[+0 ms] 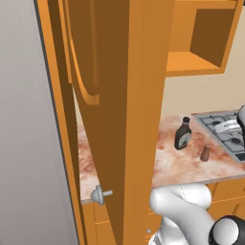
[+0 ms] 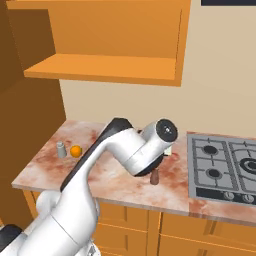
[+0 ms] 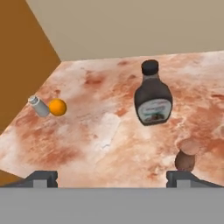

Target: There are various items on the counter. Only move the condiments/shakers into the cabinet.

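Fingertips [image 3: 177, 177] sit widely parted and empty at the hand view's bottom edge; the brown shaker [image 3: 187, 154] stands upright just above the right-hand tip, at one o'clock from the gripper [image 3: 111, 178]. Beyond it, at twelve, stands the dark bottle [image 3: 152, 96].

Left base view: cabinet door [image 1: 119, 95] open, bottle and shaker [image 1: 206, 153] on the counter [image 1: 177, 167].

Right base view: shaker [image 2: 155, 176] stands directly below the arm's wrist. Judgement: shift rightward before closing.
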